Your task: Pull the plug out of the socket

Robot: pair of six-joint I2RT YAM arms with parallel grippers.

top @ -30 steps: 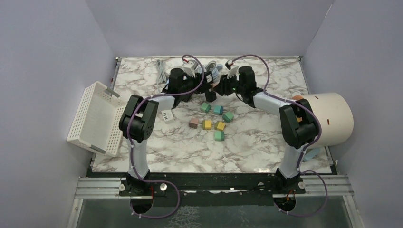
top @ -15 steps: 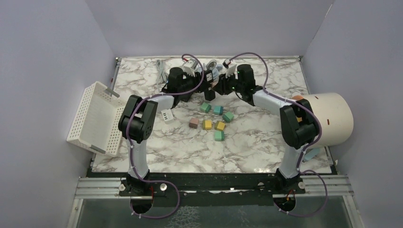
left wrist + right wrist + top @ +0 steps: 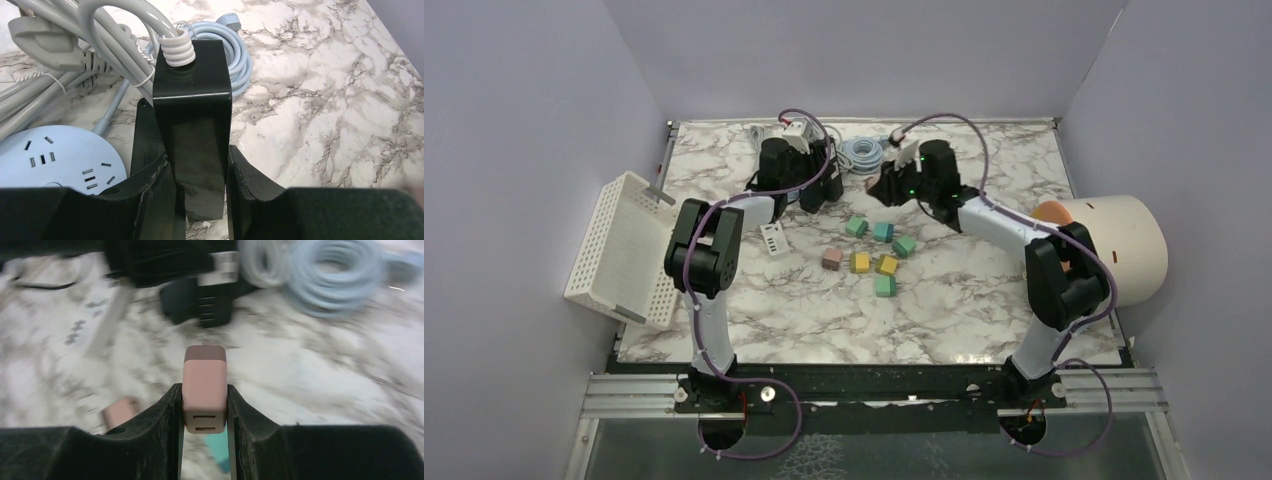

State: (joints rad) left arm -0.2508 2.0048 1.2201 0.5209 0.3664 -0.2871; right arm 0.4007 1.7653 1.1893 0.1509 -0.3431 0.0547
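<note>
The left gripper [image 3: 200, 161] is clamped on the black socket block [image 3: 192, 95]. At its 3 o'clock, apart, the right gripper [image 3: 203, 389] pinches the pink plug [image 3: 204, 371].

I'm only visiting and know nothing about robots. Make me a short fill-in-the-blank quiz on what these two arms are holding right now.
1. The left gripper is shut on a box, with a white ribbed cord collar on top, that is ____ in colour.
2. The right gripper is shut on a small plug that is ____ in colour.
3. In the left wrist view, the pale blue socket hub beside the fingers is ____ in shape.

Missing words: black; pink; round
</note>
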